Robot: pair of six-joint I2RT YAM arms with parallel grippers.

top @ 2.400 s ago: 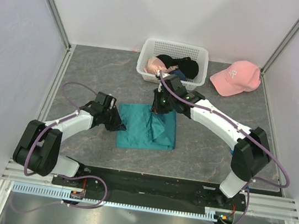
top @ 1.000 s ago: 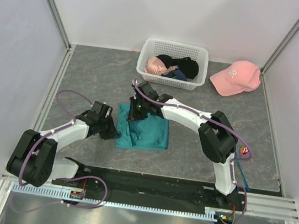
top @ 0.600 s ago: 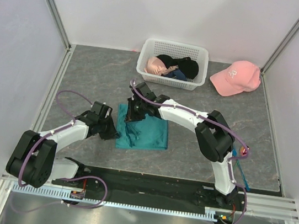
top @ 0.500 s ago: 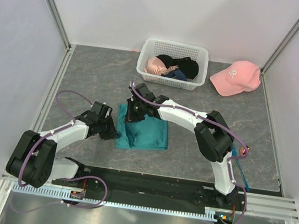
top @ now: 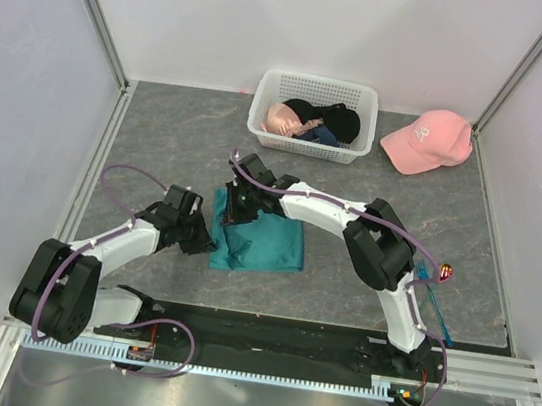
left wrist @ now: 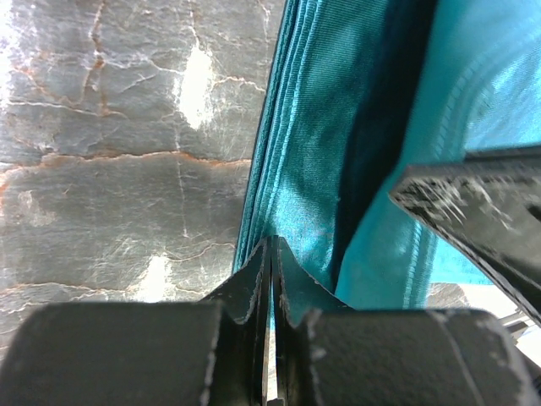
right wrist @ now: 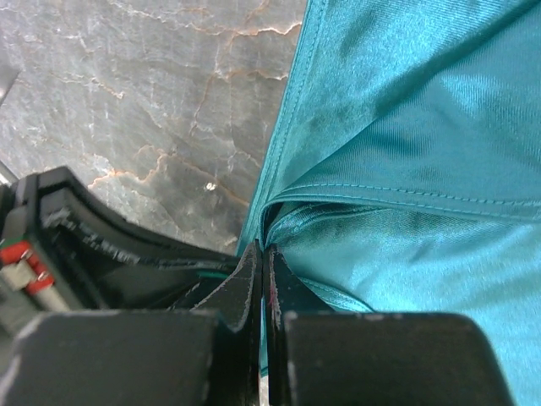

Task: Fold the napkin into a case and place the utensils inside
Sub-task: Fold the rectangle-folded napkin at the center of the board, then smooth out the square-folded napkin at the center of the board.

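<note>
Right fingers (right wrist: pixel 245 288), pinching napkin (top: pixel 270 243), swept leftward, doubling it; left fingers (left wrist: pixel 249 288) pinch its edge.

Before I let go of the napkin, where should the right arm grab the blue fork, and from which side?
Grip the fork near its middle from straight above, fingers across its length. It lies flat and thin on the table, slanting toward the near right corner, so a sideways approach would probably just push it. Its tines are too small to make out.
</note>
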